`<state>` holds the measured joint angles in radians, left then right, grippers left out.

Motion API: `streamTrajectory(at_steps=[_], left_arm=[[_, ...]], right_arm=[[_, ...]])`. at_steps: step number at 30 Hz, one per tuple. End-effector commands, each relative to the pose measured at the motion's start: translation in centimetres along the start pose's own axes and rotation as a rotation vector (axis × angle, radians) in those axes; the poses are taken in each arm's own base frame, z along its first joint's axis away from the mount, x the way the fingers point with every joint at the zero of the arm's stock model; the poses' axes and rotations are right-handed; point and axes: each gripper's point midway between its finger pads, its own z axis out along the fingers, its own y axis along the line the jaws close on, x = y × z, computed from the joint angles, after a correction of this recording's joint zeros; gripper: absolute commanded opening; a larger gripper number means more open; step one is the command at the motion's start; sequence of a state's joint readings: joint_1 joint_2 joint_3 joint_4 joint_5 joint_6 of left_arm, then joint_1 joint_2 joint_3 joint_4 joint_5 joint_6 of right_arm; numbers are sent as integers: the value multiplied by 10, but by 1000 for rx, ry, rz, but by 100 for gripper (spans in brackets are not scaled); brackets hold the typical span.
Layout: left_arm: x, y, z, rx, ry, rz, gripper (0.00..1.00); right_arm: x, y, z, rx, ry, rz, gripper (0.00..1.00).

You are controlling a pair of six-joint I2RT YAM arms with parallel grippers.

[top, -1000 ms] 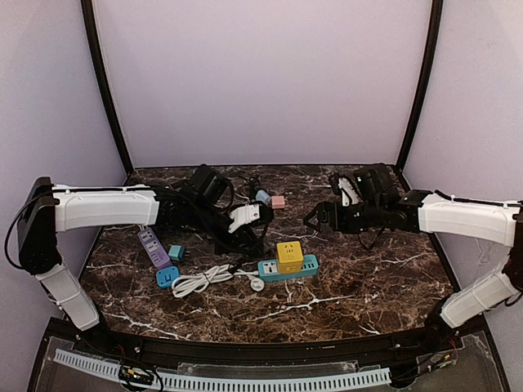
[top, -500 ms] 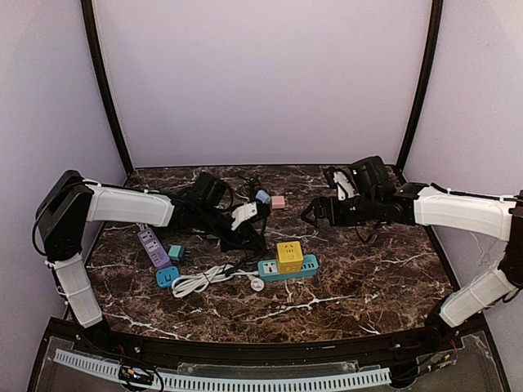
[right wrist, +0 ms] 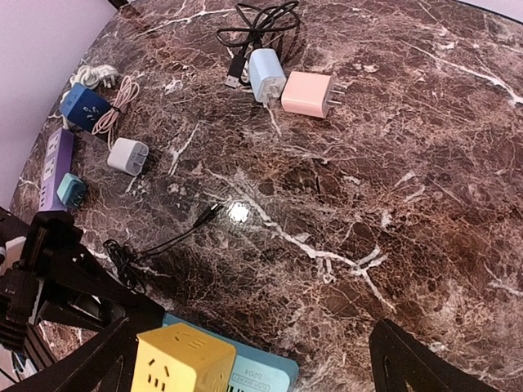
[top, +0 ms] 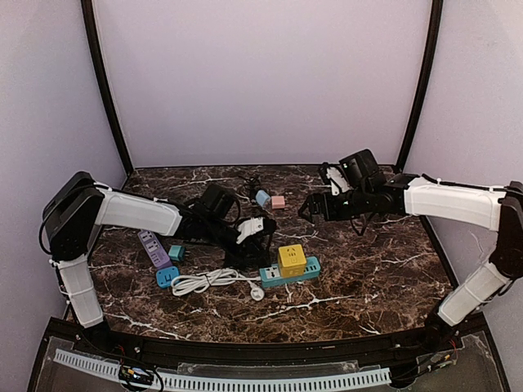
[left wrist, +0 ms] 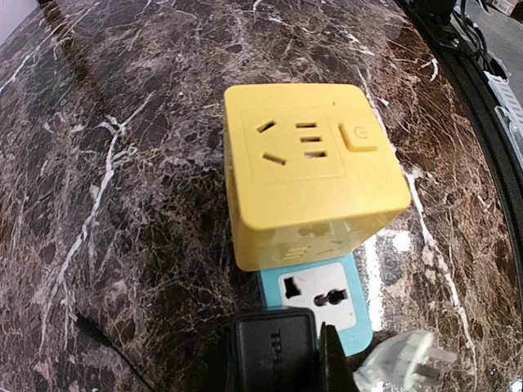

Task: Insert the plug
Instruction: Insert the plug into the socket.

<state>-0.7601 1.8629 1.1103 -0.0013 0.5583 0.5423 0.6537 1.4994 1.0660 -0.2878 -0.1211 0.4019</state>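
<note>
My left gripper [left wrist: 278,363] is shut on a black plug [left wrist: 272,347], a square block held just over the near end of the teal power strip [left wrist: 359,322]. The strip's white end socket [left wrist: 323,292] lies uncovered right beyond the plug. A yellow cube socket [left wrist: 310,163] sits plugged into the strip further along. From above, the left gripper [top: 250,245] hangs at the strip's [top: 306,270] left end beside the cube [top: 292,259]. My right gripper [top: 315,208] hovers open and empty behind the strip, its fingers [right wrist: 409,359] spread wide.
A coiled white cable [top: 208,282] and its plug [left wrist: 404,359] lie by the strip's left end. Pink [right wrist: 309,94], light blue [right wrist: 265,75], white [right wrist: 128,155] and dark blue [right wrist: 84,104] chargers, a purple strip [right wrist: 55,167] and a black cable [right wrist: 261,16] are scattered at the back left.
The left gripper has carried the black plug nearer and down toward the strip's left end. The right gripper has drifted slightly left and back, still open.
</note>
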Motion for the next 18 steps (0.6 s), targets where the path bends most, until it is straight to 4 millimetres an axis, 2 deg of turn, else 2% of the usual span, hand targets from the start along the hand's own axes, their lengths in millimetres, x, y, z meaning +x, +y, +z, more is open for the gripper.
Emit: streamTrajectory(at_steps=[1, 5, 7, 10, 14, 18], left_arm=[[-7, -6, -5, -26, -16, -1, 1], [-5, -9, 3, -44, 6, -12, 1], [-6, -5, 4, -65, 10, -40, 1], [-14, -1, -3, -80, 19, -60, 1], [-19, -11, -13, -85, 38, -79, 1], [-26, -18, -13, -99, 40, -119, 1]], right_arm=[[-2, -1, -9, 5, -19, 12, 99], [2, -4, -11, 14, -21, 27, 98], [4, -6, -11, 19, -20, 30, 99], [5, -5, -12, 14, -17, 25, 99], [6, -7, -11, 21, -16, 23, 99], [12, -8, -11, 22, -5, 30, 98]])
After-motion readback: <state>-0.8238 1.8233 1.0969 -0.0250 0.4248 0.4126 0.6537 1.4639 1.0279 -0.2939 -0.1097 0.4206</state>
